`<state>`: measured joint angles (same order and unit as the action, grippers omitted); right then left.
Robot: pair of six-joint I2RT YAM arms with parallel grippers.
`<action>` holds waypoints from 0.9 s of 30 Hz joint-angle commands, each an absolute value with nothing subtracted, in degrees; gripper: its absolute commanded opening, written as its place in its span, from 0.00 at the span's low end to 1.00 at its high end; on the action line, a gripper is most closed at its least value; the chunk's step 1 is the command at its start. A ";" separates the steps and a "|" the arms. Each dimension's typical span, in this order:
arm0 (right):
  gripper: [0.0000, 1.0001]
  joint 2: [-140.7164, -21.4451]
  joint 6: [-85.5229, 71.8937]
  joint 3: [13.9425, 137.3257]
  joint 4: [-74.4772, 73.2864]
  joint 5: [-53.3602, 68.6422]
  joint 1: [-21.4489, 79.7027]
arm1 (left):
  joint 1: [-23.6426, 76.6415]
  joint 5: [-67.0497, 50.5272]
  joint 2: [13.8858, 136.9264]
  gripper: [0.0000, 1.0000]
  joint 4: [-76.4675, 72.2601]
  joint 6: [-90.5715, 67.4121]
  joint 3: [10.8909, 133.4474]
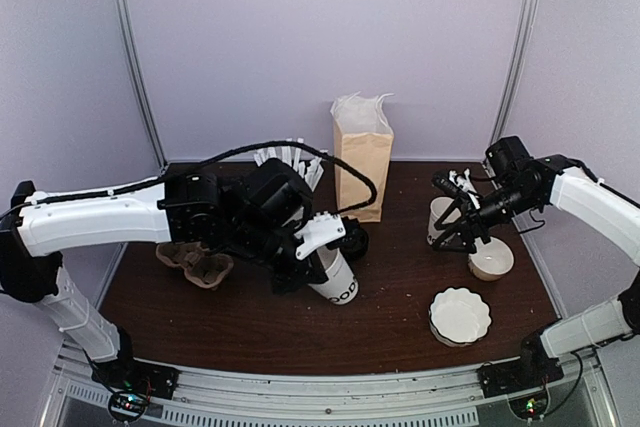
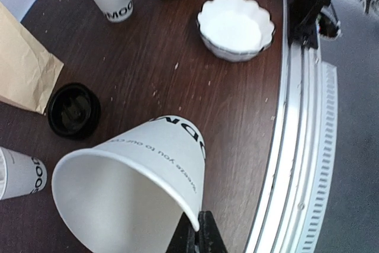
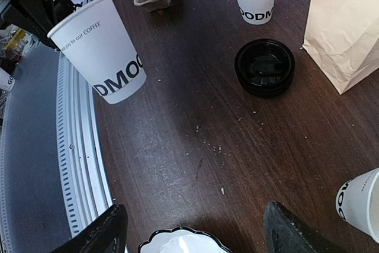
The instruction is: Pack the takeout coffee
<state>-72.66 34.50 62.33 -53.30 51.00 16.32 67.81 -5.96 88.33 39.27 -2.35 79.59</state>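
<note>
the takeout coffee (image 1: 335, 277) is a white cup without its lid, tilted in the lower centre of the top view. the left pincer (image 2: 196, 234) is clenched on its rim. the black lid (image 1: 352, 239) lies flat on the worktop (image 1: 250, 327) just above it, beside the paper bag (image 1: 362, 172). the right pincer (image 1: 465, 222), at middle right, is released and holds nothing, near a second white cup (image 1: 440, 215).
</note>
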 commanded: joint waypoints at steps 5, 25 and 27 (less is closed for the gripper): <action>0.82 -70.09 31.33 59.16 -45.46 51.77 15.29 | 69.85 7.90 95.29 0.00 55.06 2.94 82.06; 0.81 -72.06 31.46 58.68 -45.17 52.04 15.21 | 72.77 9.11 103.71 0.33 55.04 5.49 87.76; 0.81 -72.04 31.55 58.80 -45.45 52.37 15.21 | 72.90 9.65 103.62 0.37 55.28 5.39 88.18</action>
